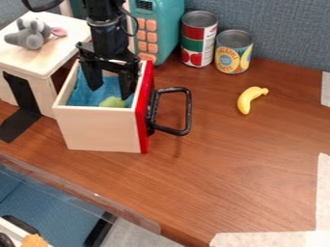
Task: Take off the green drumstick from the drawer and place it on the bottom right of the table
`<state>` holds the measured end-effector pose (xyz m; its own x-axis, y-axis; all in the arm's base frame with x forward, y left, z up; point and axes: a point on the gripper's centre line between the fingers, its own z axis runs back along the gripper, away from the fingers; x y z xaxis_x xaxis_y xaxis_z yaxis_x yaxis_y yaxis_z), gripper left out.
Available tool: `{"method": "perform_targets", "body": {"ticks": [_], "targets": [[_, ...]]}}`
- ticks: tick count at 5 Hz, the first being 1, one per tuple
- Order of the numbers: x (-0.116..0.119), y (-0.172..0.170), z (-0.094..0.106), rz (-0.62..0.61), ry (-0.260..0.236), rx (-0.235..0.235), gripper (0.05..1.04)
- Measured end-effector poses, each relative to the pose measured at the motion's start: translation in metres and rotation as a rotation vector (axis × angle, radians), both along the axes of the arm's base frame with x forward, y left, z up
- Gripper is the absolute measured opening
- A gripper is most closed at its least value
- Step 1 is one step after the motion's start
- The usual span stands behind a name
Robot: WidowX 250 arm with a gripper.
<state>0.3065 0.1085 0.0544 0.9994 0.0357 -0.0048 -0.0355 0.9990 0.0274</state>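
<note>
My gripper (111, 94) hangs down into the top of the open wooden drawer (97, 128), its two fingers spread apart. Below and between the fingertips, the green drumstick (113, 102) lies on the blue lining, partly hidden by the drawer's near wall. I see nothing held in the gripper. The wooden table (226, 144) stretches to the right of the drawer.
The drawer's red front has a black handle (189, 111) sticking out to the right. A banana (249, 99), two cans (199, 38) and a teal toy (158, 29) stand or lie farther back. A grey plush toy (31, 34) sits on the wooden cabinet.
</note>
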Motion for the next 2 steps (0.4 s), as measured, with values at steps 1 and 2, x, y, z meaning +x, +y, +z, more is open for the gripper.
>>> {"method": "perform_targets", "body": {"ticks": [1, 2], "targets": [[-0.013, -0.005, -0.011, -0.006, 0.044, -0.015, 1.0], [-0.025, -0.007, -0.007, -0.02, 0.05, -0.012, 0.995]]}}
